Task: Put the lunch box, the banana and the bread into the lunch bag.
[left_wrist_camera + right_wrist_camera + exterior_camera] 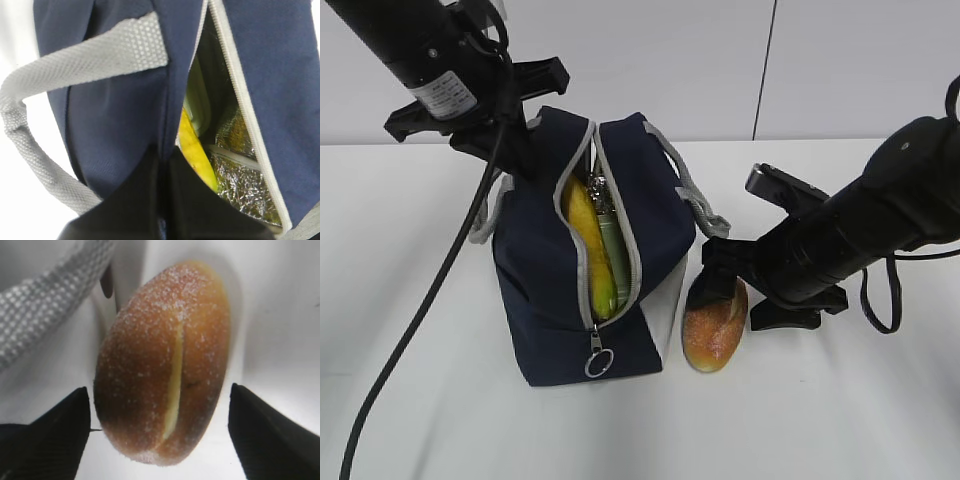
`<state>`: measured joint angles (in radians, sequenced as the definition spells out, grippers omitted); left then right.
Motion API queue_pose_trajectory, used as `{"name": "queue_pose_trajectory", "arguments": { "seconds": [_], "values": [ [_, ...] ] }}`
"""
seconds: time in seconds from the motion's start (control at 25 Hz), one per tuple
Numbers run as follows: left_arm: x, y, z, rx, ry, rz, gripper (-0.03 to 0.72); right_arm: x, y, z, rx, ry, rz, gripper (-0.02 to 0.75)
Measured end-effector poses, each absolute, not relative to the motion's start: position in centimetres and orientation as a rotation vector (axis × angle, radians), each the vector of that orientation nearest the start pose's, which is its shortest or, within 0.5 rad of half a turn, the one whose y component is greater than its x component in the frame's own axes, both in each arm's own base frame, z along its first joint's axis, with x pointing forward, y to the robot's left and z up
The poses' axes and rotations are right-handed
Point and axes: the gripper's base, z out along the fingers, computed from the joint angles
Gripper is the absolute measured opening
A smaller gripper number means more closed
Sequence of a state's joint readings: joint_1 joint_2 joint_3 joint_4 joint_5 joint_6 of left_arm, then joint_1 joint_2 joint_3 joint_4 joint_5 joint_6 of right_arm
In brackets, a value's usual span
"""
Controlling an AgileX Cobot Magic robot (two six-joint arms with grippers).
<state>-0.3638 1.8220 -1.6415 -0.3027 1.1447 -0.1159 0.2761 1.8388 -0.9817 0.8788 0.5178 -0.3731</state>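
The navy lunch bag (pixel 535 280) stands unzipped in the middle of the table. Inside its mouth lie the yellow banana (pixel 588 250) and, beside it, the pale green lunch box (pixel 614 255). My left gripper (pixel 520 150) is shut on the bag's left top edge; the left wrist view shows the gripper (pixel 164 167) pinching navy fabric (pixel 115 115), with the banana (pixel 196 152) and lunch box (pixel 192 102) behind it. The bread (pixel 713 328) lies on the table against the bag's right side. My right gripper (pixel 160 425) is open, with one finger on each side of the bread (pixel 162 375) and a gap on both sides.
A grey webbing handle (pixel 45 305) hangs down the bag's side just past the bread. The other handle (pixel 75 65) loops off the bag's left side. Silver foil lining (pixel 240 180) shows inside the bag. The zipper's ring pull (pixel 598 362) hangs at the front.
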Motion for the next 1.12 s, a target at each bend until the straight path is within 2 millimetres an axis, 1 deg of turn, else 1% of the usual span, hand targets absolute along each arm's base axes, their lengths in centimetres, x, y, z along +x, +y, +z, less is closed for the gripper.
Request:
{"name": "queue_pose_trajectory", "arguments": {
  "seconds": [0.12, 0.2, 0.36, 0.4, 0.52, 0.64, 0.76, 0.88, 1.12],
  "values": [
    [35.5, -16.2, 30.3, 0.239, 2.834, -0.526, 0.0, 32.6, 12.9, 14.6, 0.111, 2.766, 0.745, 0.652],
    [35.5, -16.2, 30.3, 0.239, 2.834, -0.526, 0.0, 32.8, 13.0, 14.2, 0.117, 2.775, 0.749, 0.63],
    [35.5, -16.2, 30.3, 0.239, 2.834, -0.526, 0.0, 32.9, 13.1, 14.0, 0.125, 2.779, 0.758, 0.538],
    [35.5, -16.2, 30.3, 0.239, 2.834, -0.526, 0.0, 32.9, 13.1, 14.0, 0.125, 2.78, 0.758, 0.505],
    [35.5, -16.2, 30.3, 0.239, 2.834, -0.526, 0.0, 33.0, 13.1, 14.1, 0.123, 2.78, 0.762, 0.444],
    [35.5, -16.2, 30.3, 0.239, 2.834, -0.526, 0.0, 32.9, 13.1, 14.0, 0.107, 2.791, 0.764, 0.43],
    [35.5, -16.2, 30.3, 0.239, 2.834, -0.526, 0.0, 32.7, 12.9, 14.3, 0.031, 2.802, 0.727, 0.426],
    [35.5, -16.2, 30.3, 0.239, 2.834, -0.526, 0.0, 32.6, 11.6, 15.4, -0.031, 2.797, 0.691, 0.422],
    [35.5, -16.2, 30.3, 0.239, 2.834, -0.526, 0.0, 32.7, 7.1, 19.0, 0.041, 2.723, 0.659, 0.421]
  ]
}}
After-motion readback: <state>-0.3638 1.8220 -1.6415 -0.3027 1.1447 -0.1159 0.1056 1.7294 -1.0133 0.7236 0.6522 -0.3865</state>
